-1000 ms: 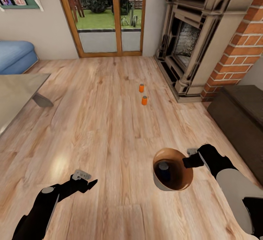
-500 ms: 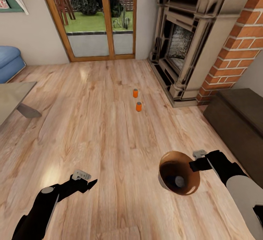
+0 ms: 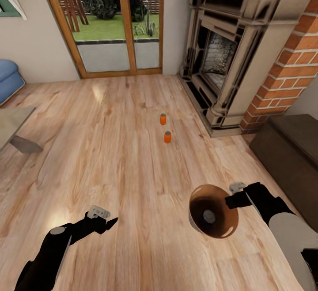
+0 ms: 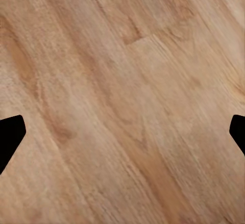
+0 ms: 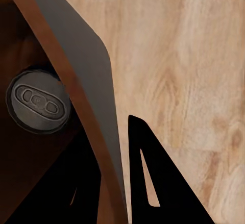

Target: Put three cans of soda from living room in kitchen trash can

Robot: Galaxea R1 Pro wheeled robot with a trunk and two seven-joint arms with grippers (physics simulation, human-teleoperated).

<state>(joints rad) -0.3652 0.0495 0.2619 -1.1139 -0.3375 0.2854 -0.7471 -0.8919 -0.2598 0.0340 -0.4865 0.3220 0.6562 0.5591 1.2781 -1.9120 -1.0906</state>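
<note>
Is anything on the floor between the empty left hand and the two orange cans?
Nothing visible: bare wood floor lies between the left hand and both orange cans, which stand near the fireplace.

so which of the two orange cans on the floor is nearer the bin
The small orange can with grey top, below the other orange can in the head view, closer to the held copper-lined bin.
</note>
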